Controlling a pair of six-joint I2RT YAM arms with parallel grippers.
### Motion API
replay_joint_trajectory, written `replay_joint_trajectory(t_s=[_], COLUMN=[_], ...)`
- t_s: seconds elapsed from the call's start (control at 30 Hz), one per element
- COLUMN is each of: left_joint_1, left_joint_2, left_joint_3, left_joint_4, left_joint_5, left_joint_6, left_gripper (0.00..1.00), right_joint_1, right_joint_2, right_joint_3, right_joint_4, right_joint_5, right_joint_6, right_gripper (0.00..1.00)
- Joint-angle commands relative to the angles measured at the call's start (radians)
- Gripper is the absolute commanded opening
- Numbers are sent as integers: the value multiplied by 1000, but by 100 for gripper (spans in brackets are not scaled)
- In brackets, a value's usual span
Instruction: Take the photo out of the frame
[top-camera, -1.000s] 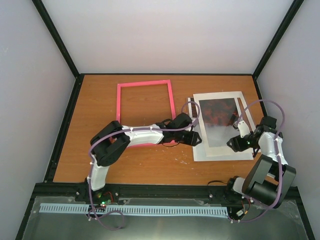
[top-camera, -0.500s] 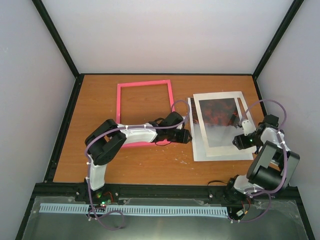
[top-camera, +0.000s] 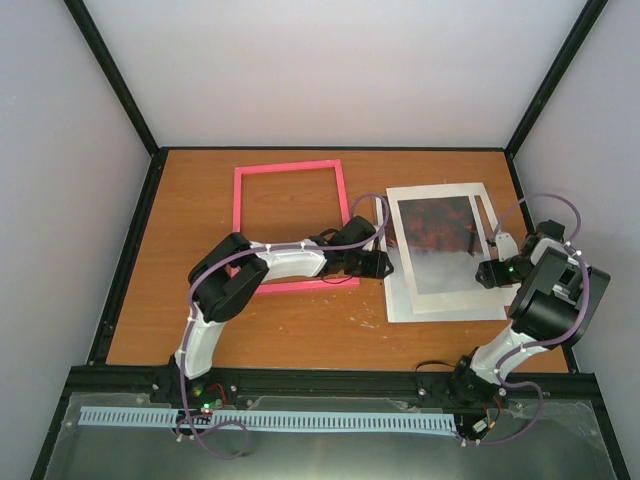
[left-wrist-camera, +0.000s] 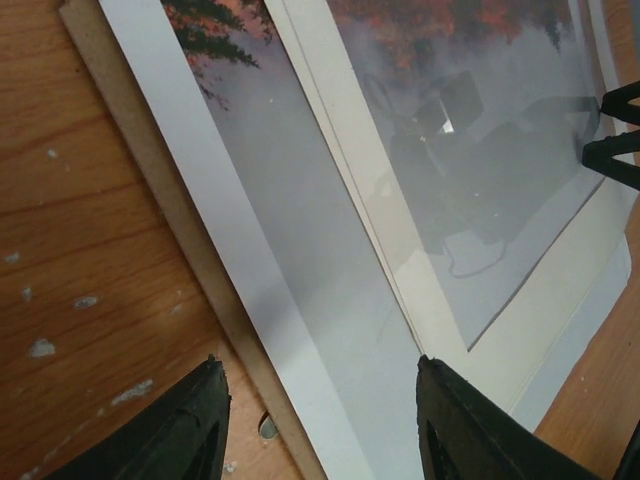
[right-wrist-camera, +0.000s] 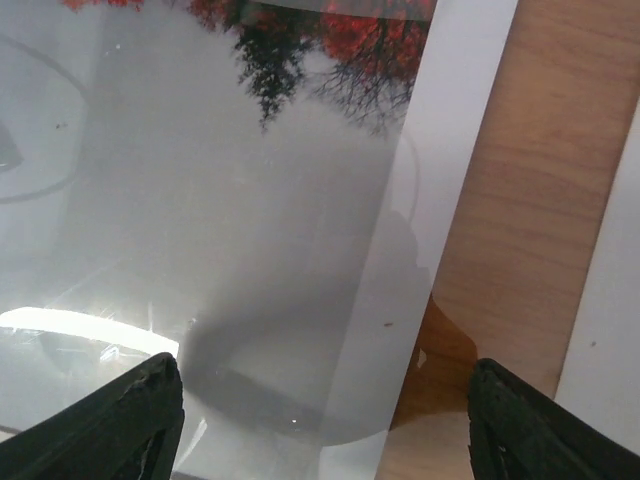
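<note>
The pink frame (top-camera: 239, 225) lies flat on the table at centre left, with bare wood showing through it. To its right the photo (top-camera: 437, 240) lies face up on a stack of sheets, red and black at the far end and pale grey nearer me. My left gripper (top-camera: 384, 265) hovers open over the stack's left edge. In the left wrist view its jaws (left-wrist-camera: 320, 385) straddle a white strip and the grey photo (left-wrist-camera: 300, 230). My right gripper (top-camera: 487, 272) hangs open at the stack's right edge, over the photo (right-wrist-camera: 230, 200), with nothing between its fingers (right-wrist-camera: 322, 400).
A brown backing board (left-wrist-camera: 177, 200) pokes out from under the stack on its left side. White and cream mat sheets (top-camera: 440, 306) ring the photo. The wooden table (top-camera: 180, 300) is walled by grey panels with black posts.
My right arm has drawn back to the right, and its jaws have spread a little wider. My left gripper shifted slightly left and away along the stack's edge. The photo and frame have not moved.
</note>
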Motion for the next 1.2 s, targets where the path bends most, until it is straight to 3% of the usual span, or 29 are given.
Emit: replay_joint_trajectory(t_s=[0.0, 0.27, 1.17], left_joint_1=[10, 11, 10], left_joint_2=[16, 7, 83], left_joint_3=[43, 22, 61], left_joint_4=[-24, -29, 27], left_joint_5=[22, 45, 163], left_joint_6=[-15, -22, -49], left_gripper=[51, 51, 46], right_joint_1=[-6, -7, -29], right_joint_2=[39, 29, 63], right_joint_3=[-12, -93, -103], right_joint_4=[-50, -46, -51], right_joint_5=[-14, -24, -46], right_joint_6=[-21, -53, -73], right_gripper=[75, 73, 72])
